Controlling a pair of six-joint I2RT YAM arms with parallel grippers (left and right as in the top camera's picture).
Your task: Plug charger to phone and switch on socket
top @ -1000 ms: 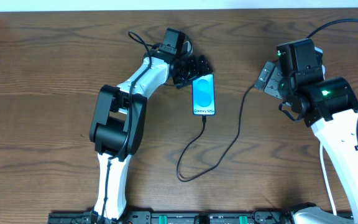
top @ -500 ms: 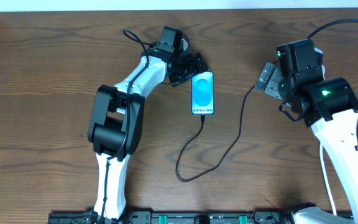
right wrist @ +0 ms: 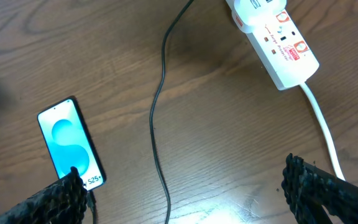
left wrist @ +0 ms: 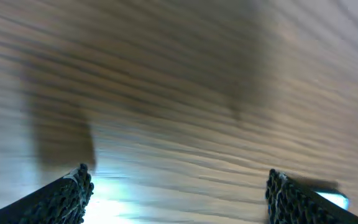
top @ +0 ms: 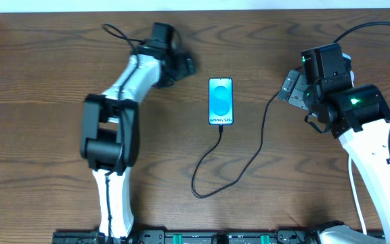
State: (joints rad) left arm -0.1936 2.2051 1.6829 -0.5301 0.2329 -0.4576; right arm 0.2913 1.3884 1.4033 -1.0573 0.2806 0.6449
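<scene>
near the middle of the wooden worktop [top: 46,135] the phone [top: 221,102] lies flat, its blue screen lit and facing up. the charger [top: 249,159] meets its lower edge, loops toward the near side and climbs to the socket [right wrist: 277,40], which lies well to the right beneath the right arm. the right hand [right wrist: 182,190] hovers wide open above the charger, holding nothing. the left hand [top: 181,66] is left of the phone and apart from it, fingers spread and empty; its own view is blurred.
</scene>
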